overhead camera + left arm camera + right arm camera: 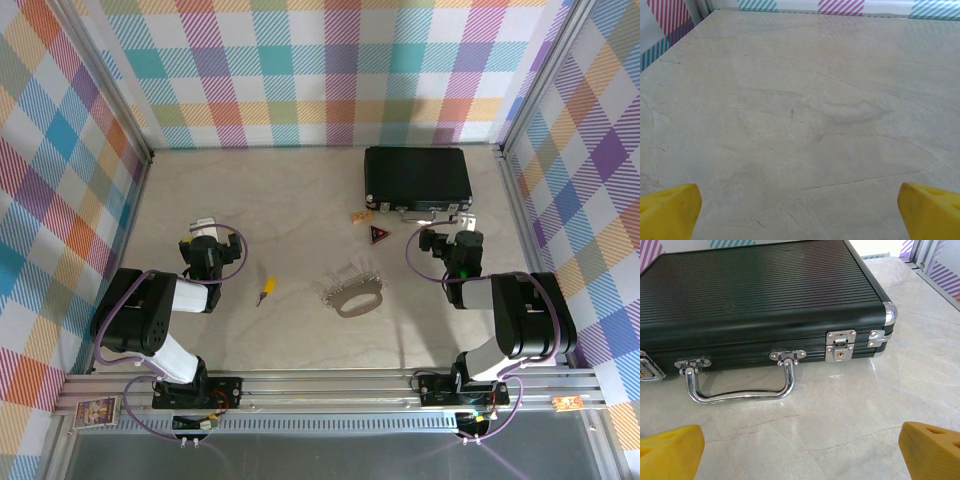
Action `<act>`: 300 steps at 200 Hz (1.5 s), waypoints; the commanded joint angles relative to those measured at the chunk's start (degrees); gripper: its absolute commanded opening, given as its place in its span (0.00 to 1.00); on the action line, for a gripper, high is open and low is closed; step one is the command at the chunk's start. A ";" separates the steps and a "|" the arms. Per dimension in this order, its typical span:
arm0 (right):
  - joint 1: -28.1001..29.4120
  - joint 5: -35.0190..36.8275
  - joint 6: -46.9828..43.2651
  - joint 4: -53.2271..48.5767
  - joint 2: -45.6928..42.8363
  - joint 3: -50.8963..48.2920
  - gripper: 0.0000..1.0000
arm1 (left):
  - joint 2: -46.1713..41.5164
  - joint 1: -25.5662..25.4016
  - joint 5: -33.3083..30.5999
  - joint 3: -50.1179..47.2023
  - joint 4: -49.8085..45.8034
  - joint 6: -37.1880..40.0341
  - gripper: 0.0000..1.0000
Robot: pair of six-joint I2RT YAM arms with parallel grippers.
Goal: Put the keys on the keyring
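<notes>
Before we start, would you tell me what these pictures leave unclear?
Key: too small in the top view to show its teeth or hole.
Keyring: prongs too fine in the top view to count.
Case: left end cut off by the right wrist view's edge.

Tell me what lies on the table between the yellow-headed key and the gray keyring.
Nothing visible does. The key lies on the bare table just left of the keyring, with open surface between them. The tan tag, the red triangular tag and the black case sit farther back, off that line.
</notes>
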 commanded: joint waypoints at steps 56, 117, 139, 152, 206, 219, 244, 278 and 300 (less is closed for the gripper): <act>0.01 0.31 -0.12 0.47 0.34 0.65 0.99 | 0.09 0.35 0.53 0.13 1.62 -0.72 1.00; -0.03 0.31 -0.12 0.45 0.39 0.65 0.99 | 0.10 0.32 0.60 0.08 1.64 -0.78 1.00; -0.02 0.31 -0.12 0.53 0.34 0.65 0.99 | 0.11 0.28 0.53 0.04 1.71 -0.73 1.00; 0.02 0.31 -0.12 0.61 0.30 0.56 0.99 | -0.04 0.34 0.47 -0.02 1.90 -0.72 1.00; 0.63 -0.22 -1.44 -6.91 -5.80 2.06 0.99 | -6.79 0.27 1.77 1.03 -5.67 -0.28 1.00; 0.61 -0.10 -1.37 -13.12 -10.02 3.78 0.99 | -9.68 0.23 2.50 1.19 -7.97 0.12 1.00; 0.87 -1.05 -0.97 -21.66 -17.03 5.76 0.99 | -16.48 0.01 3.52 2.98 -16.88 -0.73 1.00; 2.17 4.30 9.76 -43.46 -25.97 12.82 0.99 | -27.45 -1.74 7.91 7.55 -33.05 -4.82 1.00; 2.43 6.84 22.64 -63.29 -27.66 20.06 0.99 | -33.08 -5.23 11.67 10.26 -42.10 -9.43 1.00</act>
